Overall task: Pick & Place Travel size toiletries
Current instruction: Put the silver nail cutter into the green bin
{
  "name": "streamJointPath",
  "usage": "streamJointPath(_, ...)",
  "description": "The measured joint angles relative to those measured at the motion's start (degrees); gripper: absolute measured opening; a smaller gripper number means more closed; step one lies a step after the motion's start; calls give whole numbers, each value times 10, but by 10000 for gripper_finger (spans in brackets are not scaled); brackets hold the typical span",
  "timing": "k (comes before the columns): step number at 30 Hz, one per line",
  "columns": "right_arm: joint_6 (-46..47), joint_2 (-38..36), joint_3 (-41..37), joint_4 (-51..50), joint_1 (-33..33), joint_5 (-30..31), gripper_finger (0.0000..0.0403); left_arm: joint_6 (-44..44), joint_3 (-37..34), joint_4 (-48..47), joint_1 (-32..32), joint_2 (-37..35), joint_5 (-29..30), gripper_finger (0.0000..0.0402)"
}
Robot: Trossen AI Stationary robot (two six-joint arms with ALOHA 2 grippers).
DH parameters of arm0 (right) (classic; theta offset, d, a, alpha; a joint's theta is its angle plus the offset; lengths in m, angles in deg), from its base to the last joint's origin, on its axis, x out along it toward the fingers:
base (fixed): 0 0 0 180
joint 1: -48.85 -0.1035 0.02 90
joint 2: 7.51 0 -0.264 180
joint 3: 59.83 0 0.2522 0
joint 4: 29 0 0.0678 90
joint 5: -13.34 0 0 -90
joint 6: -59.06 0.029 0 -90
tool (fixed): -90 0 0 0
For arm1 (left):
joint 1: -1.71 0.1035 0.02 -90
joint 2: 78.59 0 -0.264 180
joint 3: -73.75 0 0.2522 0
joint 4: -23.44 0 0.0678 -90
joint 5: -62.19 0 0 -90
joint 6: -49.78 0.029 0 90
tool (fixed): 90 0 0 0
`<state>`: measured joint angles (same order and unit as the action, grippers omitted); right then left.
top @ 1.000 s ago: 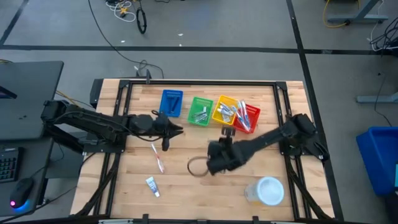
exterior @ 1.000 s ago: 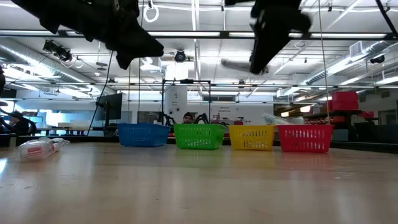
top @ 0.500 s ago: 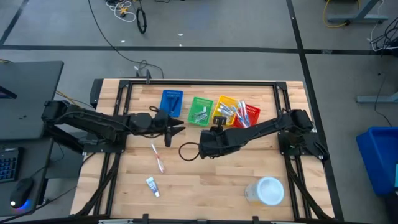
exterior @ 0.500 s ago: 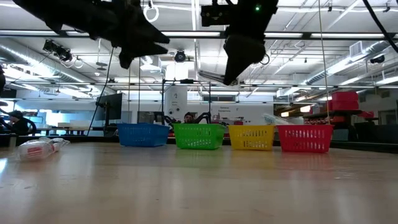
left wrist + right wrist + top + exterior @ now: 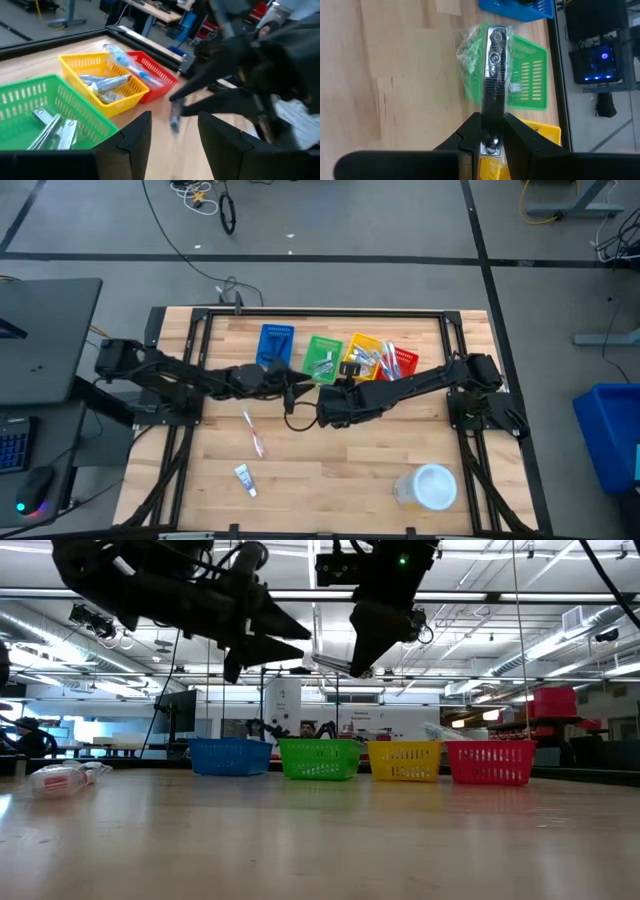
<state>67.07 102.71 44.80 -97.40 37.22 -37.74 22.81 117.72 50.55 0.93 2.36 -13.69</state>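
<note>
My right gripper [image 5: 492,131] is shut on a chrome nail clipper in clear wrap [image 5: 493,65], high above the table middle [image 5: 322,410], near the green basket [image 5: 322,358]. The nail clipper shows as a pale bar [image 5: 332,663] in the low view. My left gripper [image 5: 175,135] is open and hovers just left of the right one [image 5: 294,387], pointing at it and touching nothing. A pink toothbrush [image 5: 253,432] and a white tube [image 5: 245,478] lie flat on the table, left of the middle. My right gripper pinches the razor between its two fingers at the handle's end [image 5: 492,120]. The rest of the nail clipper sticks out forward past the fingertips, along the fingers. It is lifted clear of the table, slanting slightly downward in the low view.
Blue [image 5: 276,345], green, yellow [image 5: 360,360] and red [image 5: 400,368] baskets stand in a row at the far side, most with items inside. A large round translucent container [image 5: 432,486] sits near the right front corner. Bare wood lies in the near middle.
My right gripper has carried the nail clipper from the table's middle toward the far edge and left, closer to the green basket, staying shut. My left gripper has moved right, toward the right gripper.
</note>
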Motion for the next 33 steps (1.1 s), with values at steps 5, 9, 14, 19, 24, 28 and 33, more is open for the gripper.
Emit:
streamJointPath(5,-10,0,0,19,0,0,67,-16,22,2,4,44,0,171)
streamJointPath(9,-30,0,0,57,0,0,67,-18,42,2,4,74,-1,171)
streamJointPath(14,-50,0,0,66,0,0,67,-28,57,3,4,96,-2,154)
streamJointPath(19,-50,0,0,65,1,-12,67,-28,58,4,3,99,-5,105)
streamJointPath(24,-49,0,0,65,1,-16,67,-23,58,4,3,99,-8,72)
streamJointPath(28,-49,0,0,64,0,-17,67,-26,58,4,3,99,-16,61)
streamJointPath(33,-49,0,0,64,0,-19,68,-25,58,4,4,99,-19,59)
